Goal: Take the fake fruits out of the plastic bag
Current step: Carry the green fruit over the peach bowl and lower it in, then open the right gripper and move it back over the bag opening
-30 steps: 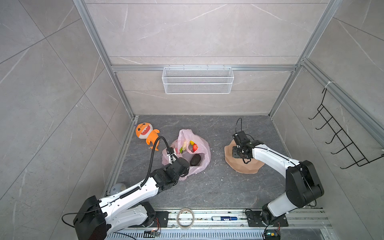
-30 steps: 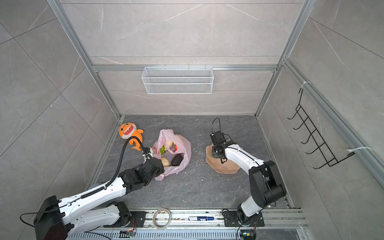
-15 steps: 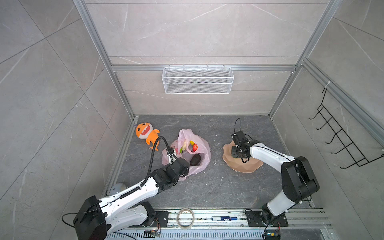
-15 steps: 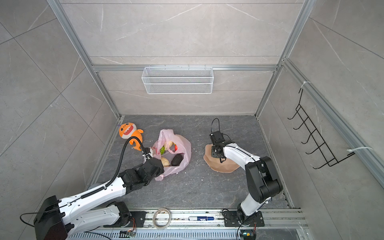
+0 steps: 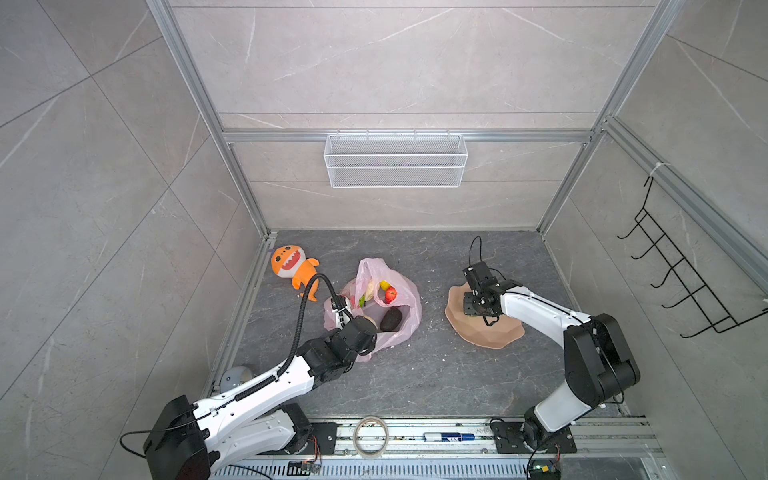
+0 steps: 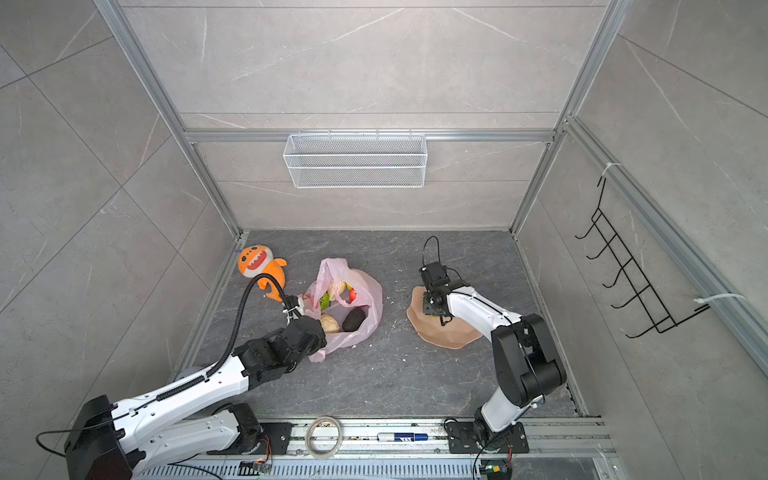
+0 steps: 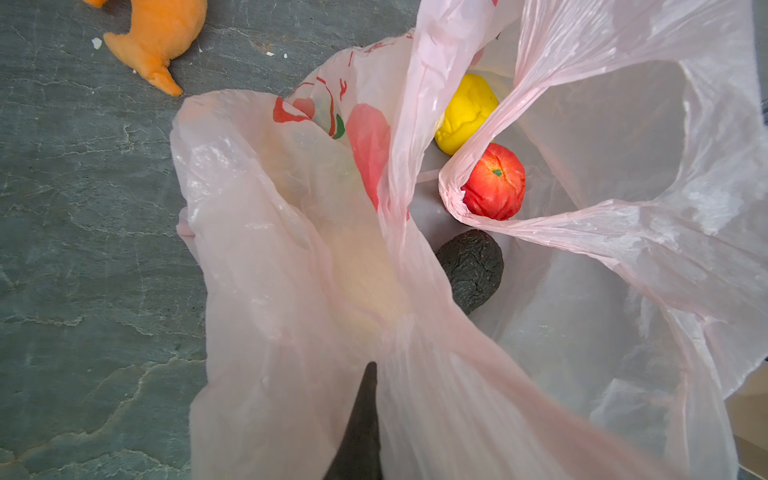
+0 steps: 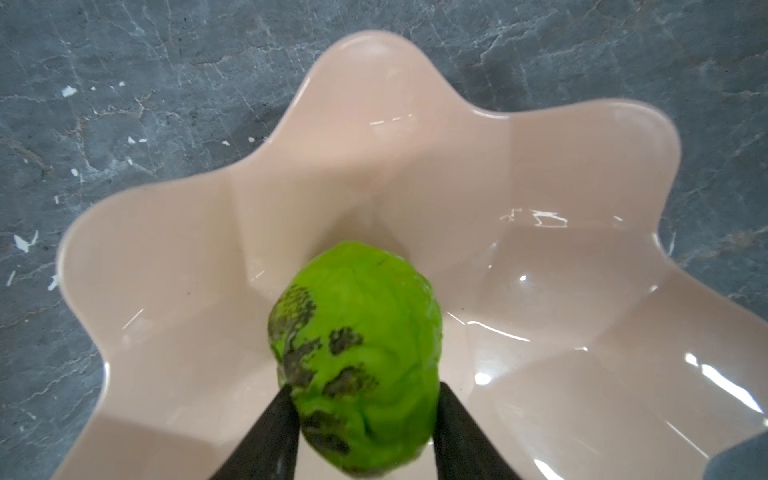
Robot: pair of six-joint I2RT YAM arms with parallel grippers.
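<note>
The pink plastic bag [image 5: 405,299] [image 6: 372,303] lies open on the floor. Through its mouth I see a red apple [image 7: 494,183], a yellow lemon [image 7: 465,112] and a dark avocado [image 7: 471,270]. A cream piece [image 5: 370,322] sits by the near rim. My left gripper [image 7: 374,365] [image 5: 360,328] is shut on the bag's near edge, and the film hides most of its fingers. My right gripper [image 8: 361,395] [image 5: 471,309] hangs low inside the peach bowl [image 8: 166,249] [image 5: 498,332]. Its fingers lie against both sides of a green bumpy fruit [image 8: 357,332].
An orange plush shark [image 5: 291,266] lies left of the bag near the left wall. A white wire basket [image 5: 395,160] hangs on the back wall, and a black hook rack [image 5: 681,282] on the right wall. A tape roll [image 5: 370,436] and a marker [image 5: 449,436] lie on the front rail.
My right gripper has drifted slightly left over the bowl and its elbow has swung inward. The left arm and the bag have not moved.
</note>
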